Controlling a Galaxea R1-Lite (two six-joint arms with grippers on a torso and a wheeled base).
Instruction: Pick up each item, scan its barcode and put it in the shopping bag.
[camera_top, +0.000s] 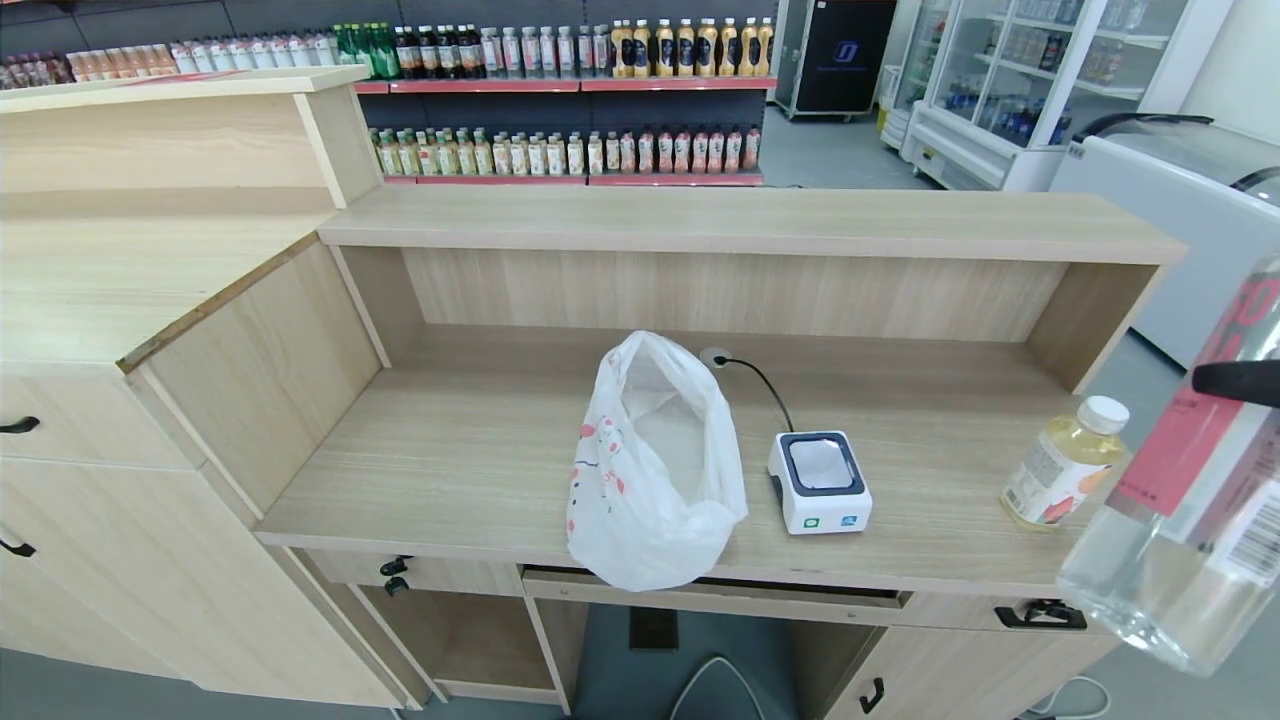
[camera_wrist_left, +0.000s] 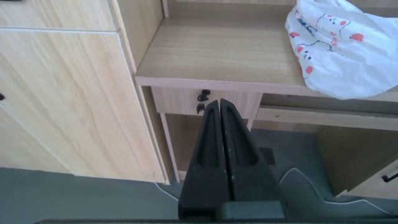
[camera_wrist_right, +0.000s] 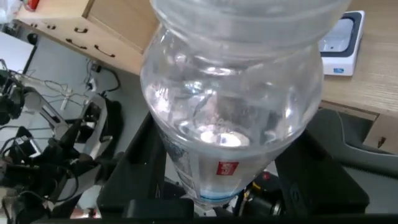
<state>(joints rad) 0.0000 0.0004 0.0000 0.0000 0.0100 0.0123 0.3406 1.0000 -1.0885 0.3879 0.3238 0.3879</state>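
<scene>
Right gripper (camera_top: 1238, 382) clamps a clear bottle (camera_top: 1190, 500), held aloft right of the counter (camera_top: 480, 440). Left gripper (camera_wrist_left: 219, 111) is pressed closed, low before the counter edge. Bag (camera_top: 650, 470) stands open beside the scanner (camera_top: 820, 480). A yellow bottle (camera_top: 1065, 465) stands further right.

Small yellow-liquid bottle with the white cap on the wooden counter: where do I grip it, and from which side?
Probably around the labelled body of the small plastic bottle of yellow liquid, below its white cap, coming level from the front edge of the wooden counter: it stands upright near that edge.
</scene>
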